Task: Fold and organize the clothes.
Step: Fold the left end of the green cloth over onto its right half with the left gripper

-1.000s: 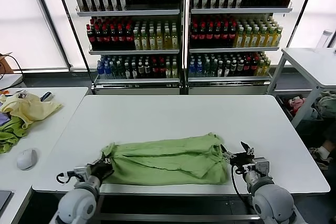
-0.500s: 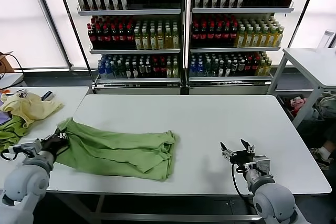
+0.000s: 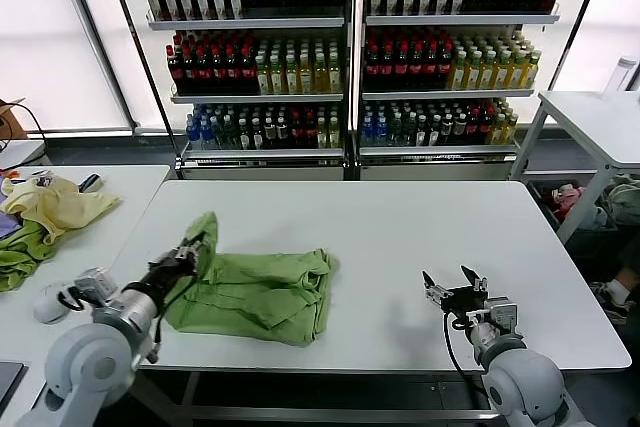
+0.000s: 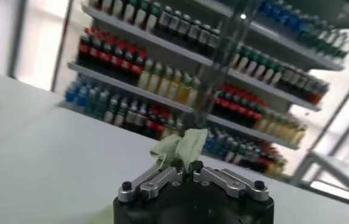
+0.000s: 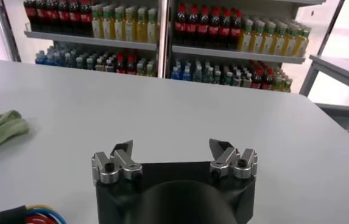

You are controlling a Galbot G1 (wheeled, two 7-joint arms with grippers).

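The light green polo shirt (image 3: 260,292) lies bunched on the left half of the white table (image 3: 400,232). My left gripper (image 3: 196,249) is shut on the shirt's left edge and holds it raised over the rest of the cloth. In the left wrist view a fold of green cloth (image 4: 180,149) sticks up between the closed fingers. My right gripper (image 3: 450,288) is open and empty, low near the table's front right edge. The right wrist view shows a bit of the shirt (image 5: 0,131) far off. The printed graphic is hidden.
A second table on the left holds a pale yellow cloth (image 3: 55,205), a darker green cloth (image 3: 20,252) and a computer mouse (image 3: 45,305). Shelves of bottles (image 3: 345,47) stand behind. Another white table (image 3: 600,122) stands at the far right.
My left gripper dragged the shirt far left, then carried its held edge up and back to the right over the cloth. My right gripper has let go and stays open at the front right.
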